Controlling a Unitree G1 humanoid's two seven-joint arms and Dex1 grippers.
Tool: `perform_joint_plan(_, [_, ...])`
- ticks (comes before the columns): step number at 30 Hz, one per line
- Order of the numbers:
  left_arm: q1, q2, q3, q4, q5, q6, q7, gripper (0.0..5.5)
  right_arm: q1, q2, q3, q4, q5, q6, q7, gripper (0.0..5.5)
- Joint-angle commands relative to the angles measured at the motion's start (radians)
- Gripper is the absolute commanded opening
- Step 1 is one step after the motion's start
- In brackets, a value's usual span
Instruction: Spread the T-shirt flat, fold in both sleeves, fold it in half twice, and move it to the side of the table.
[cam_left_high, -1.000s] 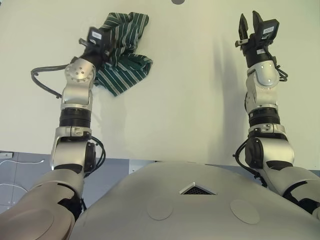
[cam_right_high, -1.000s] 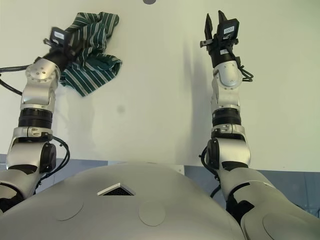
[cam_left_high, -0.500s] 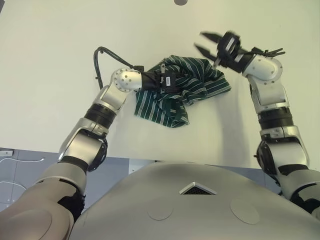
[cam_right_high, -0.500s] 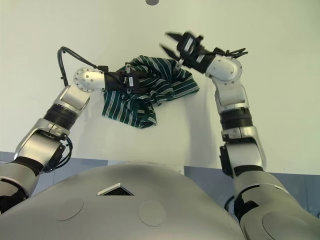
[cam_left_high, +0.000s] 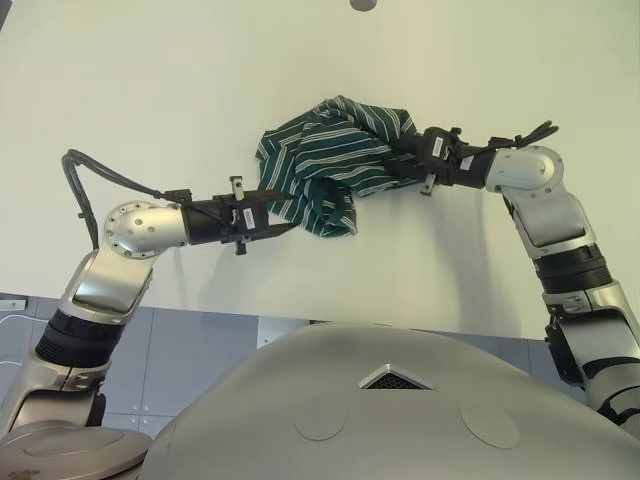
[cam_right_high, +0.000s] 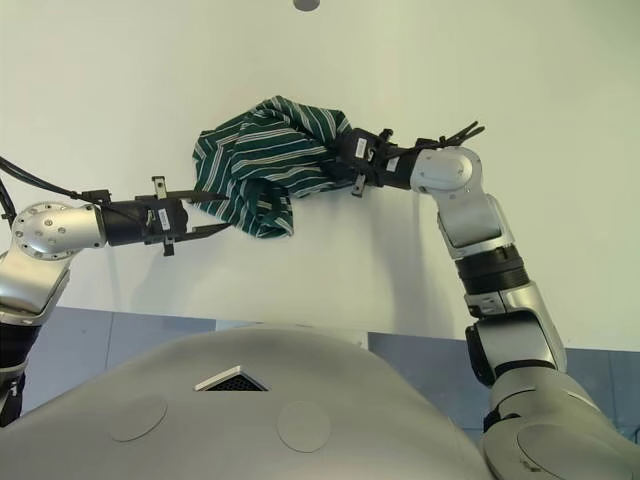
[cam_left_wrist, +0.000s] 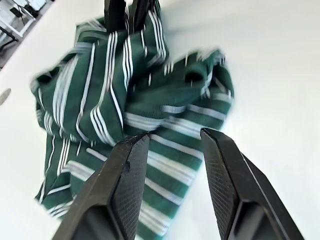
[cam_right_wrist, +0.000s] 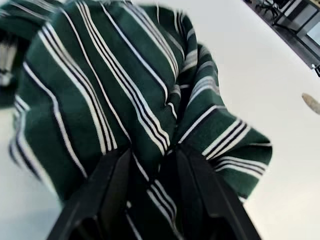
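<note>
Left eye view – T-shirt (cam_left_high: 330, 160) sits crumpled in a heap mid tabletop (cam_left_high: 150, 80), not spread yet. It's soft, light, floppy cloth – likely to sag and bunch wherever it's pinched, so best taken at a hem or shoulder corner, not the middle of the wad. Right claw (cam_left_high: 405, 155) comes in sideways, forearm low, pinched onto a fold at the heap's right edge. Left claw (cam_left_wrist: 175, 136) is part open, holding nothing, pointing level at the cloth's lower left edge, just beside it.

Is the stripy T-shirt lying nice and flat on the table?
No, the T-shirt is bunched up in a crumpled heap, not spread out.
</note>
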Motion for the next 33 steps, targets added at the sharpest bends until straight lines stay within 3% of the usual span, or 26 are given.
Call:
perform_joint_plan(1, [-0.076, -0.068, -0.077, 0.151, 0.19, -0.004, 0.113, 1.87, -0.052, -0.01, 0.019, 0.091, -0.09, -0.02, -0.036, 1.58])
perform_joint_plan(7, [-0.123, -0.009, -0.083, 0.374, 0.334, 0.013, 0.188, 1.87, -0.049, -0.035, -0.001, 0.055, -0.091, -0.017, -0.026, 1.58])
perform_joint_plan(13, [-0.18, 0.031, -0.025, 0.511, 0.329, -0.003, 0.241, 1.87, -0.038, -0.051, 0.004, 0.045, -0.099, -0.01, -0.015, 1.58])
perform_joint_plan(17, [-0.08, -0.031, 0.123, 0.151, -0.077, 0.058, 0.117, 1.87, -0.012, -0.01, -0.023, -0.065, -0.002, 0.062, 0.013, 1.58])
perform_joint_plan(21, [0.063, 0.073, 0.275, -0.053, -0.181, 0.156, 0.047, 1.87, 0.043, -0.027, -0.057, -0.101, 0.019, 0.1, -0.006, 1.58])
perform_joint_plan(28, [0.112, 0.092, 0.032, -0.011, 0.09, 0.068, 0.029, 1.87, 0.025, -0.062, -0.057, -0.036, -0.031, 0.071, -0.018, 1.58])
perform_joint_plan(33, [0.024, 0.043, -0.021, 0.062, 0.206, -0.01, 0.101, 1.87, 0.024, -0.053, -0.046, -0.044, -0.024, 0.068, 0.001, 1.58])
